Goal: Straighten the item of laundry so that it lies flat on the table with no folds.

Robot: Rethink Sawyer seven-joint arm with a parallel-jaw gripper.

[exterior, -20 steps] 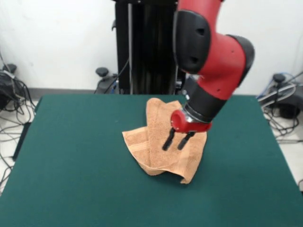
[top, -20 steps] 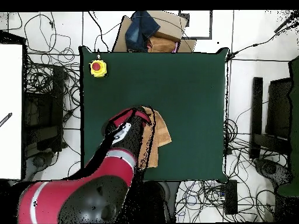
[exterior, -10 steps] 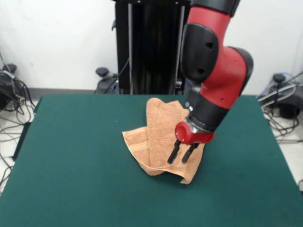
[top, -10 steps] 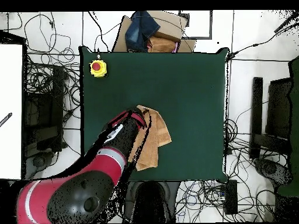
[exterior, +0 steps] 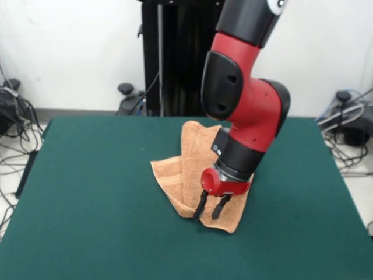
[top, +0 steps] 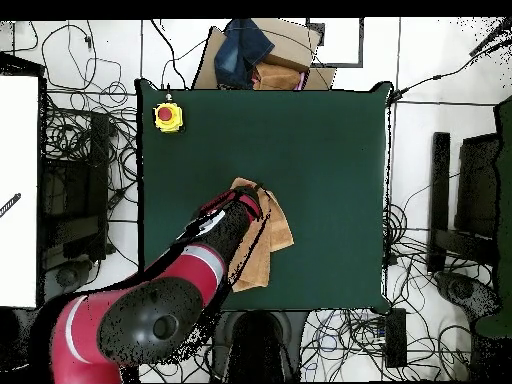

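Note:
The item of laundry (exterior: 189, 166) is a peach-orange towel lying crumpled and folded over itself in the middle of the dark green table (exterior: 87, 204). A raised fold runs toward the far side. My gripper (exterior: 208, 212) is open and points down at the towel's near edge, with its black fingertips (exterior: 199, 212) low on the cloth. Nothing is held between the fingers. In the overhead view the red arm (top: 215, 240) covers the towel's left part, and only the towel's right side (top: 275, 232) shows. The gripper itself is hidden under the wrist there.
A yellow box with a red button (top: 168, 116) sits near one table corner. A cardboard box with dark cloth (top: 258, 52) lies just off the table's edge. Cables (top: 80, 150) and equipment ring the table on the floor.
The gripper has dropped and moved from above the towel's middle to its near edge, shifting slightly left in the front view. The towel's near edge has shifted and flattened a little.

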